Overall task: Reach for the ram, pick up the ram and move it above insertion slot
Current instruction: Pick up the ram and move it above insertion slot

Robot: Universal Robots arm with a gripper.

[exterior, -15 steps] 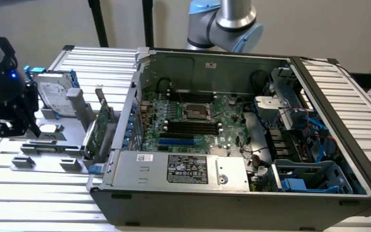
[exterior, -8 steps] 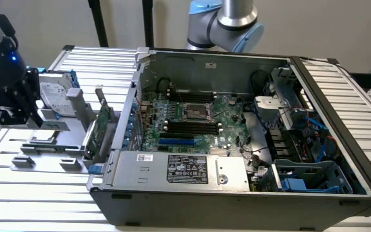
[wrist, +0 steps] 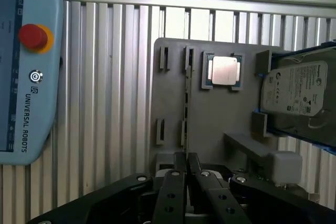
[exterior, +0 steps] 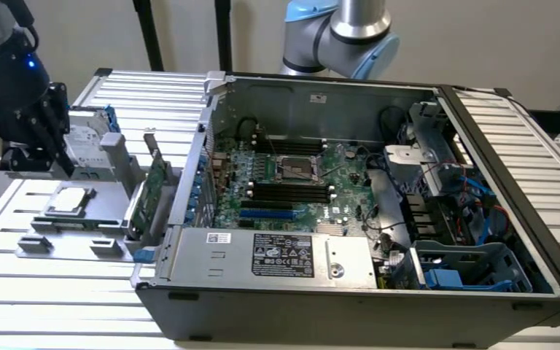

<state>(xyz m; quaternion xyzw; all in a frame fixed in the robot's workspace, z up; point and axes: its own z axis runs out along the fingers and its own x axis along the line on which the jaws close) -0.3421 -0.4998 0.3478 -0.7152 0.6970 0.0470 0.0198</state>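
Observation:
A second ram (wrist: 186,98) stands on edge in the slotted holders of a grey fixture plate (wrist: 220,124), so it appears as a thin dark-green line; in the exterior view it is a low green strip (exterior: 68,222) at the plate's front. My gripper (wrist: 186,157) hovers above the plate, with its two black fingers (wrist: 172,182) closed on the ram. In the exterior view the gripper (exterior: 22,149) hangs at the far left, above the fixture. The black memory slots (exterior: 288,192) lie on the motherboard inside the open computer case (exterior: 358,292).
On the fixture plate also sit a silver processor (wrist: 224,70), a hard drive with blue rails (wrist: 296,95) and a broad green expansion card (exterior: 154,191). A Universal Robots teach pendant (wrist: 29,66) with a red button lies on the ribbed aluminium table (wrist: 110,77).

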